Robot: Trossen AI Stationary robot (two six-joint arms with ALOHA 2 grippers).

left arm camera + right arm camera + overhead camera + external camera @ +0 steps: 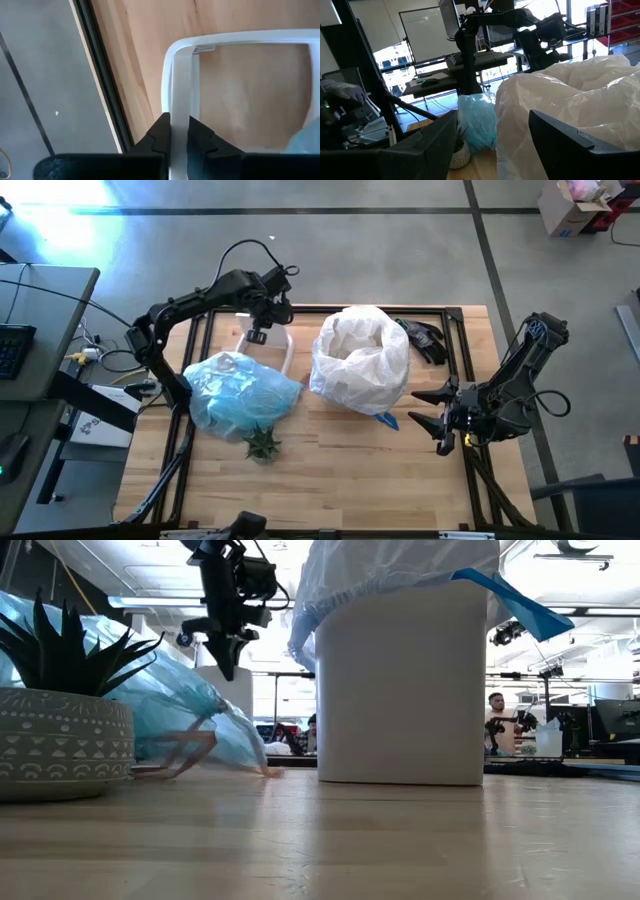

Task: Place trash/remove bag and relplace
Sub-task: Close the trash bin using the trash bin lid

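Nearest the low camera, a potted plant (pixel 62 730) in a patterned grey pot is seen at the 9 o'clock edge of the desk (pixel 340 470), with the filled light-blue bag (pixel 240 392) lying slumped just behind it. From above, that bag is found at about 9 o'clock from the desk's centre, touching the plant at its 6 o'clock side; it is judged to have been pulled out and laid aside so the bin could be relined. The white bin (pixel 402 685) stands upright near the centre, and a fresh whitish liner (pixel 360 355) is draped loosely over its mouth, billowing rather than tucked, with a blue tie strip (pixel 520 602) hanging off the rim. What looks like the bin's white rim frame (pixel 268 348) lies at 11 o'clock, just beyond the blue bag. The left hand (pixel 179 131) is closed on one bar of this frame, its fingers pinching the flat white strip between them; the arm is reached out and bent downward, the wrist pointed nearly straight at the desk, presumably so the frame can be lifted and set over the liner. The right hand (pixel 432 412) waits at 3 o'clock, level and aimed at the bin, its fingers spread wide and nothing held. A dark object (pixel 422 338) lies at 1 o'clock.
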